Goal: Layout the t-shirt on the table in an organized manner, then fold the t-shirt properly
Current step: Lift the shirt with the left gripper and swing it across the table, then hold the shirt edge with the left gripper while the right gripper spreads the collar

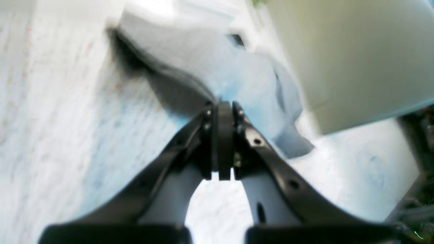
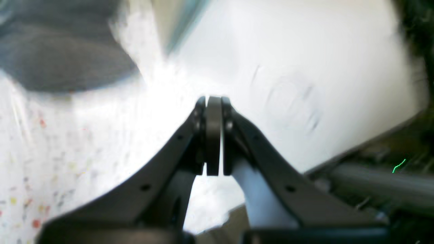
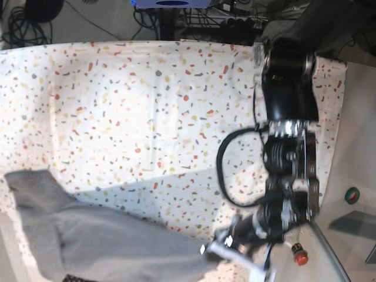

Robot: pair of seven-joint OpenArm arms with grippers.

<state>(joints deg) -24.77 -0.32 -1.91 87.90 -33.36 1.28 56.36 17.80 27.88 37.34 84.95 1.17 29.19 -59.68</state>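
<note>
a speckled white table (image 3: 117,106) fills most of the base view, dotted with red, orange, yellow and grey flecks. 1 black robot arm (image 3: 288,147) reaches down across the table on that view's right. its gripper is visible in that view at the arm's lower end.

in the left wrist view, the left gripper (image 1: 223,108) has its 2 jaws pressed together, pinching an edge of the grey t-shirt (image 1: 230,74). the cloth spreads away ahead of the fingertips and droops to their right, partly lifted above the table. the picture is blurred.

in the right wrist view, the right gripper (image 2: 213,101) is also closed tight, jaws touching, with nothing visibly between them. a dark grey fold of the t-shirt lies well ahead and to the left of its tips, apart from them, over the speckled table.

from the base view, the t-shirt lies bunched along the table's near left part, 1 sleeve sticking out toward the far left.
</note>
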